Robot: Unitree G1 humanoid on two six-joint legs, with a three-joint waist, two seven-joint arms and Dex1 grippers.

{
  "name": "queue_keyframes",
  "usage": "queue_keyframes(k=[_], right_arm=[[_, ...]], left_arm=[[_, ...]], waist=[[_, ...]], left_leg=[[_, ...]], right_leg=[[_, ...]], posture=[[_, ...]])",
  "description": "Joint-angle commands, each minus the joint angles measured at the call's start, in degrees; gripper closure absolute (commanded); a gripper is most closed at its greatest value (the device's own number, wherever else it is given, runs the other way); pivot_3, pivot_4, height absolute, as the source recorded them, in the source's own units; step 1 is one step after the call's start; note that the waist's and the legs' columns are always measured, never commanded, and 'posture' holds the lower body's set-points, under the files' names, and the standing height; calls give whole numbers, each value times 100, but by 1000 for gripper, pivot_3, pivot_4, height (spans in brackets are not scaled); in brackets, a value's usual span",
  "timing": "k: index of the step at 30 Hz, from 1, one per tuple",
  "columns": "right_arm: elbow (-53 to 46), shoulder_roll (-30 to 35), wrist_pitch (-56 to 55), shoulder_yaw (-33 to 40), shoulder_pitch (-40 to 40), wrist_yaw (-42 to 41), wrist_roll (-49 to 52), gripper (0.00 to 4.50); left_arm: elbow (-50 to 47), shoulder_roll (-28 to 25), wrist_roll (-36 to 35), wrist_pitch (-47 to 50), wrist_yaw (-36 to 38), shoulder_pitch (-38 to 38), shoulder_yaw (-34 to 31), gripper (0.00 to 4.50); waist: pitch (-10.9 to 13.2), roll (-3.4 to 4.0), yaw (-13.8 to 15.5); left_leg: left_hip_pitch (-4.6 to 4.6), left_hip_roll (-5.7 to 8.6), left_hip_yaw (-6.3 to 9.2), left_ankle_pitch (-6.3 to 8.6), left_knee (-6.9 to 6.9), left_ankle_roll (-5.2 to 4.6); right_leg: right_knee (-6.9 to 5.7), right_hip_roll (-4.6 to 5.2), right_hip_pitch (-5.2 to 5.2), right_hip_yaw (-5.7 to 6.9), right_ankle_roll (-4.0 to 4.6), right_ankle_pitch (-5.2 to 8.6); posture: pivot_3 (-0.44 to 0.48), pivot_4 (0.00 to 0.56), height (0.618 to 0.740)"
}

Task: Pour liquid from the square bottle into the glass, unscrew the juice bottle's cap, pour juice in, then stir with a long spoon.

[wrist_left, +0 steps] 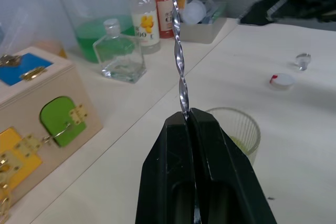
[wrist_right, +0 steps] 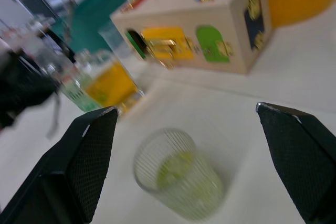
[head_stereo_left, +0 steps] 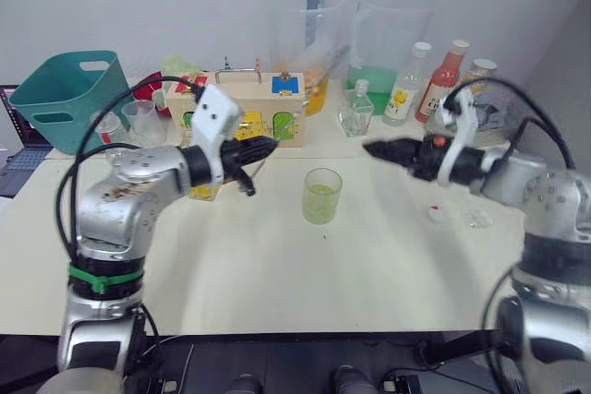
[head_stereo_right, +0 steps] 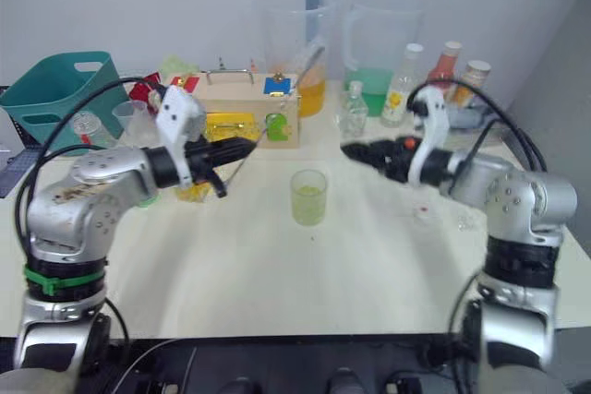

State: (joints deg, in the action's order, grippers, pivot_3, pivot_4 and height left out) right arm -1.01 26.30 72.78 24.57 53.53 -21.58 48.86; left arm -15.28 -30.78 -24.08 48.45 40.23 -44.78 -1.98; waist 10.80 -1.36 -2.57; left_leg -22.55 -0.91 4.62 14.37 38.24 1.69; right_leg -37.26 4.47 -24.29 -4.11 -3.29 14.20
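Note:
The glass point(head_stereo_left: 321, 196) stands mid-table with a little yellow-green liquid in it. My left gripper point(head_stereo_left: 266, 148) hovers to its left, shut on the long spoon point(wrist_left: 181, 74), whose twisted silver shaft runs out beyond the fingertips, toward the back of the table. Right of the glass, my right gripper point(head_stereo_left: 374, 149) points at it; the right wrist view shows its fingers spread wide, empty. The square bottle point(wrist_right: 107, 85) with yellow liquid stands behind my left arm, and the juice bottle point(wrist_right: 76, 92) is blurred beside it. The white cap point(head_stereo_left: 438, 214) lies on the table near my right arm.
A wooden latch box point(head_stereo_left: 249, 108) sits behind the glass, a teal basket point(head_stereo_left: 69, 99) at back left. Two big jugs point(head_stereo_left: 383, 53), a small clear flask point(head_stereo_left: 355, 110) and bottles point(head_stereo_left: 445, 80) line the back right. A clear stopper point(head_stereo_left: 477, 219) lies beside the cap.

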Motion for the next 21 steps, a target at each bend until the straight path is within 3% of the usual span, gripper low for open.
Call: queue_keyframes(k=[1, 10, 15, 21], right_arm=[[-78, -443, 123, 616, 318, 804, 446, 0], [-362, -1571, 94, 890, 639, 2154, 1298, 0], [-420, -1787, -103, 759, 628, 2497, 1474, 0], [-457, -1879, -519, 601, 570, 2713, 1534, 1817]], left_arm=[[-185, 94, 28, -194, -154, -188, 69, 4474], [-323, 534, -66, -144, -500, -154, 249, 4474], [-351, 631, -96, -100, -613, -153, 289, 4474], [-376, 680, -137, -67, -691, -165, 323, 4500]], waist=[[0, 1, 6], [-2, 4, -2], [-2, 4, -9], [-2, 4, -14]], left_leg=[[0, 0, 0, 0, -1, 0], [-6, 5, 1, 0, -1, 0], [-5, 4, 1, 0, -1, 0], [-5, 5, 1, 0, -1, 0]], right_leg=[[0, 1, 0, 0, -1, 0], [-40, 4, -8, 1, -2, -3], [-41, 2, -8, 1, -2, -2], [-41, 2, -8, 1, -2, -2]], posture=[[0, 150, 740], [0, 150, 740], [0, 150, 740], [0, 150, 740]])
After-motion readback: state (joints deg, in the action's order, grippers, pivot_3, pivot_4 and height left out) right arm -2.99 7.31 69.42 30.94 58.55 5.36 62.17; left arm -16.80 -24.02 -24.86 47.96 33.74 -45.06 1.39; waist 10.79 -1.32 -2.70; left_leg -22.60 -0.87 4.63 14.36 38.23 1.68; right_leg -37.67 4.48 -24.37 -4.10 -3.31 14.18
